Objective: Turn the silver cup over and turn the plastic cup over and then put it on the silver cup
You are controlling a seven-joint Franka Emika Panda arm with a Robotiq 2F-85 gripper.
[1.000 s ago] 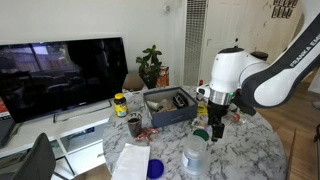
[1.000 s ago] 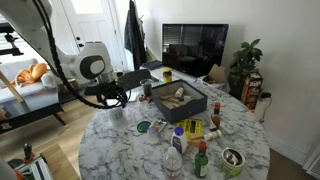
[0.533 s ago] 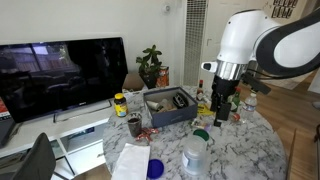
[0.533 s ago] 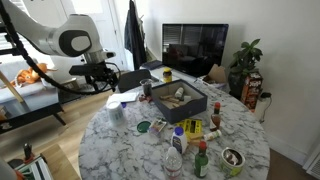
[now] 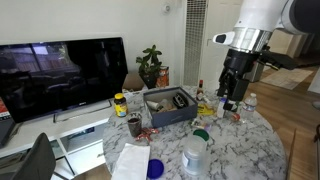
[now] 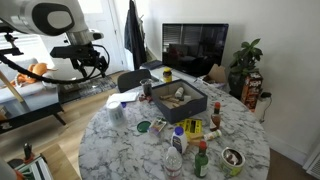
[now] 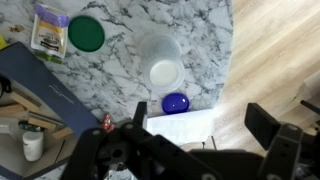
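Observation:
The plastic cup [image 5: 195,155] is a whitish translucent tumbler standing on the marble table; it also shows in an exterior view [image 6: 117,111] and from above in the wrist view [image 7: 160,62]. The silver cup [image 6: 233,159], shiny metal, stands near the table's edge, mouth up as far as I can tell. I cannot make it out in the wrist view. My gripper [image 5: 229,97] is open and empty, raised well above the table. In the wrist view its two fingers [image 7: 205,130] hang over a white sheet and the wooden floor.
A dark open box [image 5: 170,106] of odds and ends sits mid-table. Beside the plastic cup are a blue lid [image 7: 175,102], a green lid [image 7: 86,33] and a white paper sheet [image 5: 130,160]. A small dark cup [image 5: 134,125] and several bottles [image 6: 175,150] also stand there.
My arm has lifted up and shifted only a little sideways. The gripper is still empty. The cups have not moved.

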